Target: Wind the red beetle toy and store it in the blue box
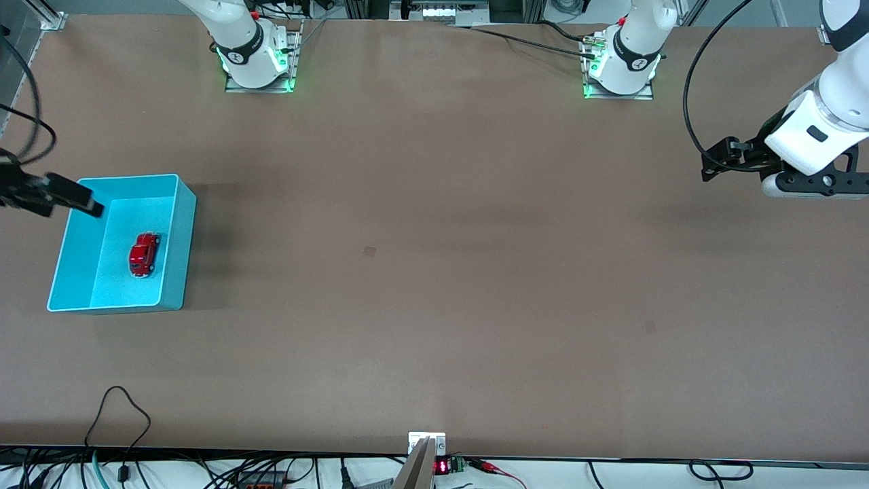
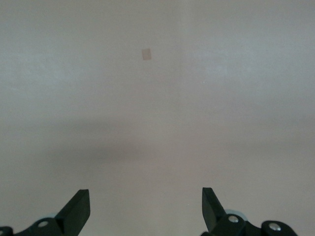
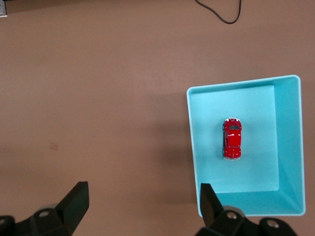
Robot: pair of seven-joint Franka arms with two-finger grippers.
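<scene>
From the front you see the red toy car (image 1: 144, 254) lying on the floor of the blue box (image 1: 178, 238), which sits on the brown counter (image 1: 434, 272) at the right arm's end. Your right gripper (image 1: 91, 205) hangs over the box's rim. Your left gripper (image 1: 709, 166) hangs over bare counter at the left arm's end.

From the left wrist, your fingers (image 2: 78, 209) are spread wide over bare counter.

From the right wrist, your fingers (image 3: 76, 201) are spread wide, holding nothing; the car rests inside the box.

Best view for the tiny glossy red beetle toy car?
Right wrist view: the tiny glossy red beetle toy car shows from above, unobstructed, inside the light cyan-blue plastic box. Front view shows it smaller; left wrist view shows only table.
</scene>
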